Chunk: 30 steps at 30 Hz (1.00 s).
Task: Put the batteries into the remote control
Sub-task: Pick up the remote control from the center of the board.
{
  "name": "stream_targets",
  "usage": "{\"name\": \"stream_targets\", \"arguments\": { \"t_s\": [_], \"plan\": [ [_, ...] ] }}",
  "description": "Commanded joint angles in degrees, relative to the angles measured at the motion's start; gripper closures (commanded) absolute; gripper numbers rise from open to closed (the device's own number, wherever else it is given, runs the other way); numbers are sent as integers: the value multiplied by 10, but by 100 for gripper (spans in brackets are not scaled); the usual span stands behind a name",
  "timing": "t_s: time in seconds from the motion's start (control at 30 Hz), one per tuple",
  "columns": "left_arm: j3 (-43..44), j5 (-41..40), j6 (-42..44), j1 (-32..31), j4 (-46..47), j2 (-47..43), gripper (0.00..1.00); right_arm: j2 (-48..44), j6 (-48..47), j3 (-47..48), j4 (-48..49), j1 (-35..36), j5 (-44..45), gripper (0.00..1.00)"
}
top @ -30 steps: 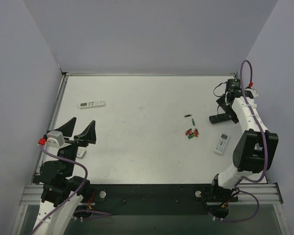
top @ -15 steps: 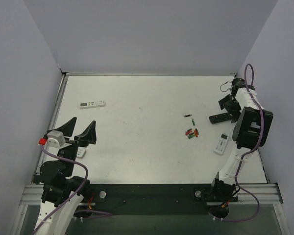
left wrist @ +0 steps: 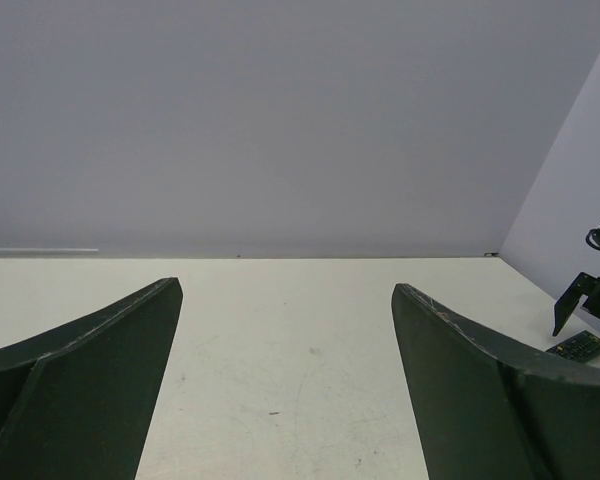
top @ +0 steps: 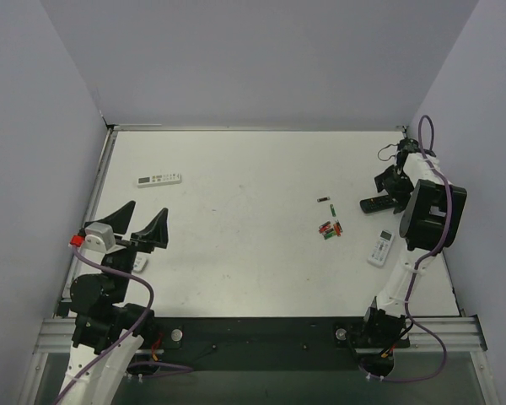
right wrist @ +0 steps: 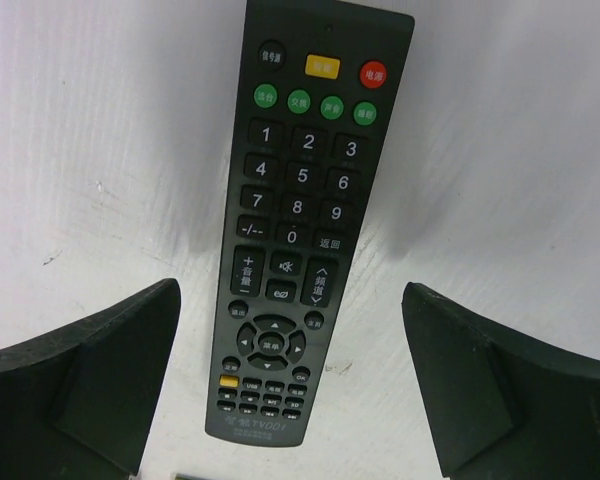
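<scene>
The black remote control (right wrist: 305, 220) lies face up on the white table, buttons showing. My right gripper (right wrist: 290, 293) is open just above its lower end, one finger on each side, touching nothing. In the top view the remote (top: 373, 203) lies at the far right with the right gripper (top: 391, 186) over its right end. The batteries (top: 330, 229) lie in a small cluster left of the remote, with two more (top: 324, 200) apart, farther back. My left gripper (top: 140, 229) is open and empty at the near left, with the remote (left wrist: 578, 346) far off in its view.
A long white remote (top: 158, 179) lies at the back left. A small white remote (top: 380, 248) lies in front of the black one. A small white object (top: 139, 264) lies under the left gripper. Purple walls close in three sides of the table (top: 236, 169).
My right arm has folded up and its gripper has come down and slightly right over the black remote. My left gripper has shifted only slightly.
</scene>
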Motion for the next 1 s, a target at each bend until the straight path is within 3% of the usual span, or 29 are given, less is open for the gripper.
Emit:
{"name": "stream_targets", "arguments": {
  "t_s": [0.0,0.2,0.3,0.43,0.63,0.77,0.97],
  "plan": [
    [6,13,5,4,27,7,3,2,11,-20,0,-8,0,14],
    [6,18,5,3,28,13,3,3,13,-38,27,-13,-8,20],
    [6,19,4,3,29,15,3,4,9,-40,30,-16,-5,29],
    [4,25,5,3,33,21,3,-7,0,-48,37,-13,1,54],
    [2,33,4,6,38,25,3,-51,-25,-65,61,-4,3,77],
    [0,34,1,8,41,29,3,-97,-49,-76,78,19,-5,89],
    [-2,62,5,3,48,41,3,-192,-109,-107,130,100,-10,96]
  ]
}}
